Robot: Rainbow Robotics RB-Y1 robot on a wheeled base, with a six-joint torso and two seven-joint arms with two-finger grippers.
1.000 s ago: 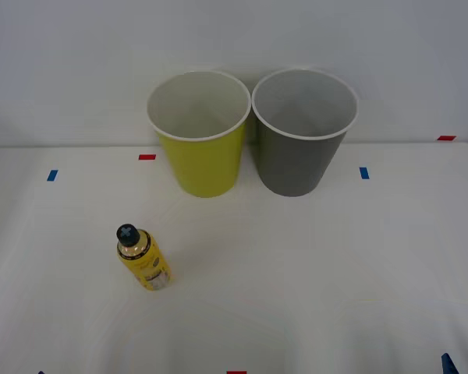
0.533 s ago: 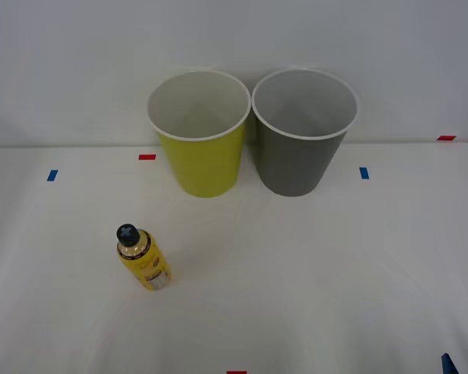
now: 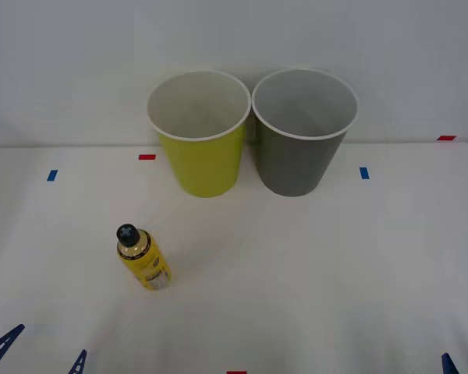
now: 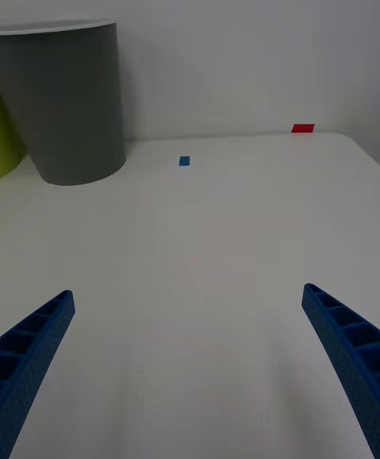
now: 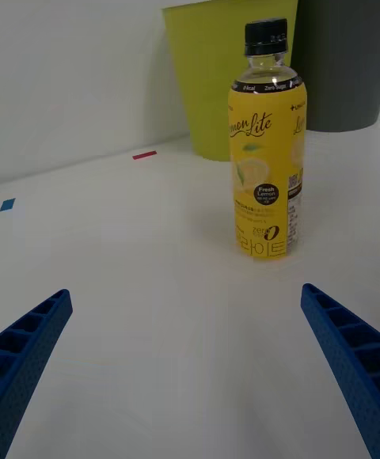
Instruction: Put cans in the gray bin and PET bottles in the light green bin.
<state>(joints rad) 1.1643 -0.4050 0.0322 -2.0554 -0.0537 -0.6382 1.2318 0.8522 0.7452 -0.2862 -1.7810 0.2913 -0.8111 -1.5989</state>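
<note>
A small PET bottle (image 3: 143,259) with a yellow label and black cap stands upright on the white table, front left. Behind it stand the light green bin (image 3: 199,140) and, touching its right side, the gray bin (image 3: 303,140); both look empty. My left gripper (image 3: 40,357) is open at the table's near left edge, short of the bottle. In the left wrist view the bottle (image 5: 267,150) stands beyond the open left gripper (image 5: 186,295), a little toward one finger. My right gripper (image 4: 188,297) is open over bare table, with the gray bin (image 4: 67,103) far ahead. Cans are out of view.
Small blue tape marks (image 3: 52,175) (image 3: 364,173) and red tape marks (image 3: 147,157) (image 3: 446,138) lie on the table. A wall stands close behind the bins. One blue fingertip (image 3: 448,363) of the right arm shows at the near right corner.
The left gripper's two blue fingers have come forward into the front view at the bottom left. The bottle, the bins and the right arm have not moved.
</note>
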